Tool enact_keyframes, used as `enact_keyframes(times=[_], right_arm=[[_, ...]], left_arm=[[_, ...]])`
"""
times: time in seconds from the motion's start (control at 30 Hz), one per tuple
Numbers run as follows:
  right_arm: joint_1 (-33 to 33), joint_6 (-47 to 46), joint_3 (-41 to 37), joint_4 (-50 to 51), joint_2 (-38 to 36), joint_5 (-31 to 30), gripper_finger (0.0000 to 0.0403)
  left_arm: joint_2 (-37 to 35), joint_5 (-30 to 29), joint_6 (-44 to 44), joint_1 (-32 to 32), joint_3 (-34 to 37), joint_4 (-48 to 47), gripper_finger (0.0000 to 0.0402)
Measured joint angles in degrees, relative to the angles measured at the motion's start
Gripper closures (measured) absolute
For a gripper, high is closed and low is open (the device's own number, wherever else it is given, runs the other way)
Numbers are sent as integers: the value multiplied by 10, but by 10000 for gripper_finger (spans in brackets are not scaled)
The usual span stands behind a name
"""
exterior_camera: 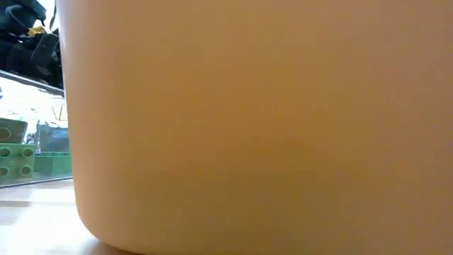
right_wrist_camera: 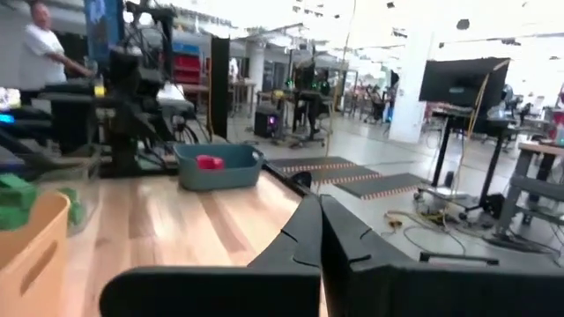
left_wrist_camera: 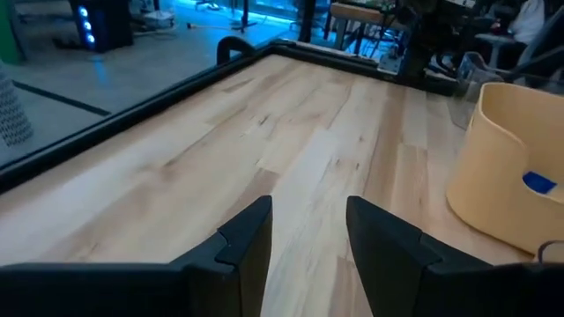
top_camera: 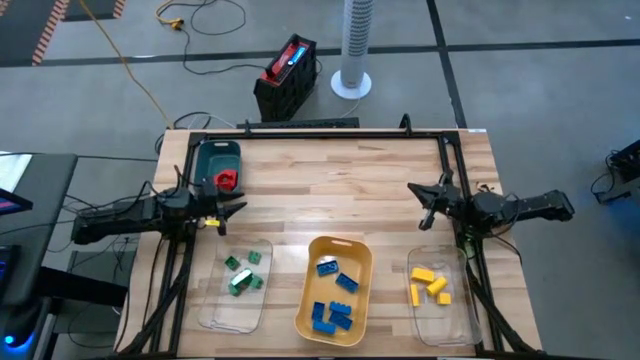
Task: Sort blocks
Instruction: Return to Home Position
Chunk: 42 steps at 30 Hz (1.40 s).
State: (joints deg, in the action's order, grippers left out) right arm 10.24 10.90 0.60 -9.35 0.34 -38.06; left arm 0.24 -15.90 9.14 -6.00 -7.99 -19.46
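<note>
The blocks lie sorted in trays. Red blocks are in the teal tray. Green blocks lie in the left clear tray, blue blocks in the yellow tray, and yellow blocks in the right clear tray. My left gripper hovers open over bare wood just near of the teal tray. My right gripper is shut and empty above the table's right side.
The yellow tray's wall fills nearly all of the low view. A black frame rail runs along the table's far edge and sides. Bare wood lies between the two grippers. A person stands far off in the room.
</note>
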Motion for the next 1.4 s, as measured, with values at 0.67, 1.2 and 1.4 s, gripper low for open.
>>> enact_keyframes(times=[0.67, 1.2, 1.4], right_arm=[[-6, -34, 1, 54, 4, 0, 393], [-6, -34, 1, 55, 4, 0, 393], [-6, -34, 1, 55, 4, 0, 393]], left_arm=[[0, 0, 49, 0, 1, 4, 260], [0, 1, 31, 0, 1, 5, 260], [0, 1, 31, 0, 1, 5, 260]])
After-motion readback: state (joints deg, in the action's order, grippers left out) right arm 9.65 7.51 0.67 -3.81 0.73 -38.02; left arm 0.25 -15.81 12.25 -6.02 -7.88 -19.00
